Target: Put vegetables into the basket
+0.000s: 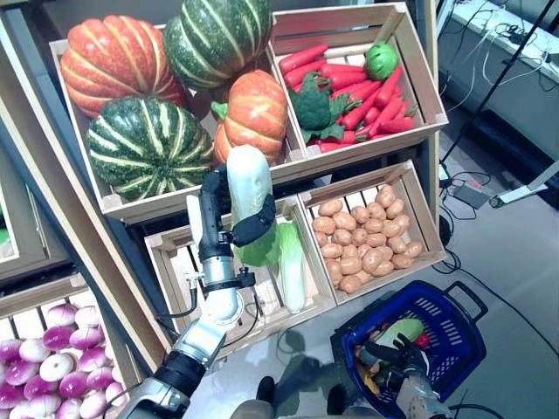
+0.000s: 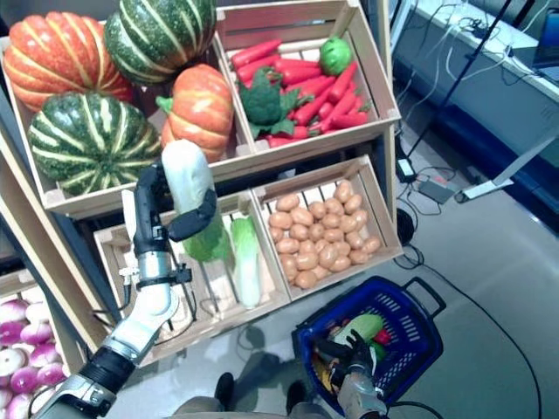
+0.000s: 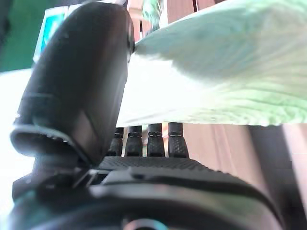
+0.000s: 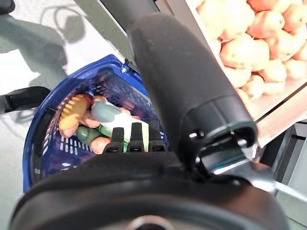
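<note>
Before slatted wooden crates [image 1: 410, 131] on grey floor, your left hand [image 1: 229, 223] grips a smooth pale cabbage [image 1: 251, 188]; right hand [image 1: 393, 356] is open over the blue mesh basket [image 1: 450, 327].

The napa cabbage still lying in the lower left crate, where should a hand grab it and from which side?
Probably around the middle of the napa cabbage, coming down from above. It lies lengthwise against the crate's right wall, so fingers should close across its narrow width. The left hand holds another cabbage beside it, so that side is crowded.

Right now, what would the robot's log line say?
left hand: shut on cabbage, lifted above crate | right hand: at basket
</note>
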Available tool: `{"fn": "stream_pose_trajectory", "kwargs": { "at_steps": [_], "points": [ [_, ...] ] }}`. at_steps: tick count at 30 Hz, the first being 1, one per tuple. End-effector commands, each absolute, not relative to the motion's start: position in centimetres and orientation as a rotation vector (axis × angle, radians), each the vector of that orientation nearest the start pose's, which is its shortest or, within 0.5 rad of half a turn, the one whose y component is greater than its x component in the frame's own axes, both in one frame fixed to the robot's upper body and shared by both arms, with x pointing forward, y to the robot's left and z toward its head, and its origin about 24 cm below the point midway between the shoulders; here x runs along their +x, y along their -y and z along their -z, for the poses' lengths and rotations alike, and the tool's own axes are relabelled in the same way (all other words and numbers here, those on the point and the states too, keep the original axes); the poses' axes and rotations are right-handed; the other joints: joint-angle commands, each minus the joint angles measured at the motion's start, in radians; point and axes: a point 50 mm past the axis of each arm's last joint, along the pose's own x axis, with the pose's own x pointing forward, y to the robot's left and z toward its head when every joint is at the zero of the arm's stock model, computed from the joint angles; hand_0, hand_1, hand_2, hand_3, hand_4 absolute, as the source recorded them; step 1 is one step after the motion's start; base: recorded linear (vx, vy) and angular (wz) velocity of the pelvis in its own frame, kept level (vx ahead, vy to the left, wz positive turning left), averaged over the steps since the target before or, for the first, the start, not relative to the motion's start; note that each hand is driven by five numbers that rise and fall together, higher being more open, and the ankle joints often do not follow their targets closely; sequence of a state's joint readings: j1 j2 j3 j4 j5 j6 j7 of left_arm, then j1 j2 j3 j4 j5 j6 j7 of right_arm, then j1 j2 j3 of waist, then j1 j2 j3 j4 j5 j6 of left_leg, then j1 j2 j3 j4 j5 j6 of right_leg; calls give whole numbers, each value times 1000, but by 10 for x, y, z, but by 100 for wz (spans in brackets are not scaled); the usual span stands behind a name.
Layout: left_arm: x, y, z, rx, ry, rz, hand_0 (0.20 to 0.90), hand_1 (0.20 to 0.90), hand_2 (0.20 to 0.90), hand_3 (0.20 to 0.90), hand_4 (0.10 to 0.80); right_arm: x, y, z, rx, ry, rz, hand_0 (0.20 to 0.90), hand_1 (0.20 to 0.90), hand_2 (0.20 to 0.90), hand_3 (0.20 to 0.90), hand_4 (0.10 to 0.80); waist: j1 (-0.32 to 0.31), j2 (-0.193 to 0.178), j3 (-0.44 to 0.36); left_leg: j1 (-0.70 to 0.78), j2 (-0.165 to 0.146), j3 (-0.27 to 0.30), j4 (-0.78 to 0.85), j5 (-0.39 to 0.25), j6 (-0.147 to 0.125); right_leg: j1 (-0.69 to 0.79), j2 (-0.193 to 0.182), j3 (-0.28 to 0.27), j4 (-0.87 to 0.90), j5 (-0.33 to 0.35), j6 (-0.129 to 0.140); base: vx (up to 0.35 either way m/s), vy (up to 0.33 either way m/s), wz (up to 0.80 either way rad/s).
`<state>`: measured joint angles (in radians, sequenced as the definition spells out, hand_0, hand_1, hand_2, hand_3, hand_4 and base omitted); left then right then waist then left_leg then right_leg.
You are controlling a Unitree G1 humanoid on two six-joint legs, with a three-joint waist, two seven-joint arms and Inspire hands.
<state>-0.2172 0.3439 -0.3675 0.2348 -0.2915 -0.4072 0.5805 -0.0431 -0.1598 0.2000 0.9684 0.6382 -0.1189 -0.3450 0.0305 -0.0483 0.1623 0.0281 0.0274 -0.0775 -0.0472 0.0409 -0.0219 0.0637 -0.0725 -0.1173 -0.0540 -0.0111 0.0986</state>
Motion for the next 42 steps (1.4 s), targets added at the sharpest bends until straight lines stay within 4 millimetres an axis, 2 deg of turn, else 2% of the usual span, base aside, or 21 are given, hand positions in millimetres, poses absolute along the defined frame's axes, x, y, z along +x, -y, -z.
{"fn": "stream_pose_trajectory", "kwargs": {
  "at_steps": [1,6,8,12,15,17,18,21,23,28,32,36,39,42],
  "points": [
    [286,-147,-99,-289,368,-105,300,300,300,300,400,176,211,120,215,-744,629,900,900,900,900,800,14,-17,-49,-26,-46,18,55,-62,30,-44,-43,2,33,81,-12,0,0,0],
    [282,-141,-69,-549,140,-40,300,300,300,300,400,177,212,118,232,-730,650,900,900,900,900,800,14,-10,-59,-7,-46,18,36,-55,35,-31,-45,-1,21,90,-8,6,3,0],
    [280,-139,-63,-618,86,-30,300,300,300,300,400,179,214,115,241,-706,654,900,900,900,900,800,14,-8,-62,-3,-45,19,31,-54,35,-27,-46,-4,17,92,-6,0,0,0],
    [278,-138,-61,-603,56,-29,300,300,300,300,400,186,214,105,276,-629,636,900,900,900,900,800,13,-9,-66,-3,-42,21,27,-50,33,-27,-48,-9,12,96,-2,0,0,0],
    [274,-139,-60,-589,29,-13,300,300,300,300,400,206,207,80,359,-480,565,900,900,900,900,800,8,-11,-63,0,-40,21,25,-50,33,-26,-51,-14,9,98,0,0,0,0],
    [273,-141,-58,-580,19,-9,300,300,300,300,400,210,204,72,381,-430,533,900,900,900,900,800,6,-11,-62,1,-39,21,23,-47,31,-23,-52,-17,6,99,1,-5,-2,-2],
    [271,-143,-57,-563,13,-4,300,300,300,300,400,217,201,57,425,-354,490,900,900,900,900,800,3,-13,-61,4,-41,20,20,-46,33,-20,-52,-19,3,102,2,0,0,0],
    [269,-144,-57,-533,12,6,300,300,300,300,400,224,196,40,496,-270,430,900,900,900,900,800,0,-15,-64,5,-40,21,18,-45,32,-21,-53,-19,0,101,4,0,0,0],
    [267,-148,-56,-497,18,12,300,300,300,300,400,232,189,14,553,-132,294,900,900,900,900,800,-5,-14,-65,8,-39,24,12,-42,35,-22,-53,-18,0,101,6,0,0,0],
    [267,-151,-61,-407,55,28,300,300,300,300,400,241,181,-14,622,-13,105,900,900,900,900,800,-9,-13,-72,12,-39,26,1,-37,33,-21,-52,-19,-5,99,10,0,0,0],
    [268,-148,-66,-352,87,47,300,300,300,300,400,247,161,-37,699,51,-75,900,900,900,900,800,-6,-13,-75,18,-38,25,-6,-37,30,-14,-53,-21,-14,98,10,0,0,0],
    [267,-147,-69,-312,117,69,300,300,300,300,400,248,144,-43,674,-2,-197,900,900,900,900,800,-2,-14,-80,21,-37,24,-10,-37,27,-9,-55,-22,-20,96,12,0,0,0],
    [264,-146,-73,-283,137,110,300,300,300,300,400,240,127,-36,609,-130,-411,900,900,900,900,800,2,-17,-86,16,-35,24,-9,-35,22,-10,-57,-25,-20,92,12,0,0,0],
    [263,-146,-74,-282,141,135,300,300,300,300,400,236,123,-39,569,-152,-547,900,900,900,900,800,8,-23,-85,16,-36,22,-10,-34,22,-9,-59,-30,-20,91,14,0,0,0]
  ]
}}
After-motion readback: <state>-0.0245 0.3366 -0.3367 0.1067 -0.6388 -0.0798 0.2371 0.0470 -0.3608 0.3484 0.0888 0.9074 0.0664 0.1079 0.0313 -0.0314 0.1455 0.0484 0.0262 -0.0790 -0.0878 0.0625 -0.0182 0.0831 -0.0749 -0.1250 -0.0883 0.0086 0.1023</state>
